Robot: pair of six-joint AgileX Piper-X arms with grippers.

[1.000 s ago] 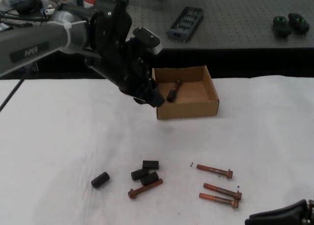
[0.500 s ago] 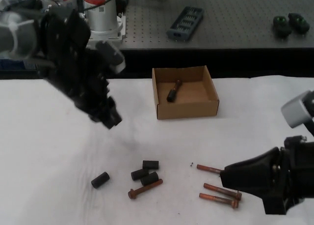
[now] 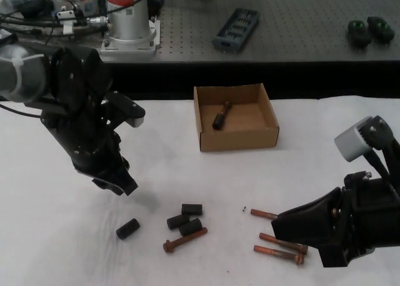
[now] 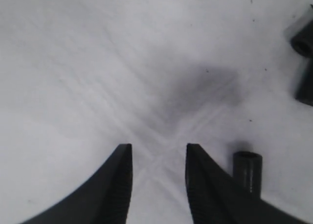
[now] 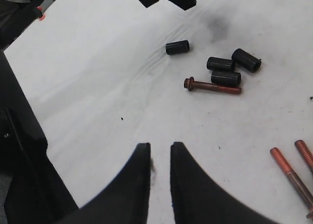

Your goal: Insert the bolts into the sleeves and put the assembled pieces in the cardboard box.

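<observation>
Copper-coloured bolts point(image 3: 278, 254) and black sleeves point(image 3: 191, 209) lie loose on the white worktop point(image 3: 56, 248), on the near side of the cardboard box point(image 3: 239, 139). I see my left pincer point(image 4: 159, 148) moderately open and empty, my right pincer point(image 5: 160, 145) narrowly parted, empty too.

Lab: perforated optical bench point(image 3: 300, 24) behind.

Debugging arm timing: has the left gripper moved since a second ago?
Yes. The left gripper has moved away from the cardboard box, toward the near left of the bench, and is now close to the lone sleeve.
</observation>
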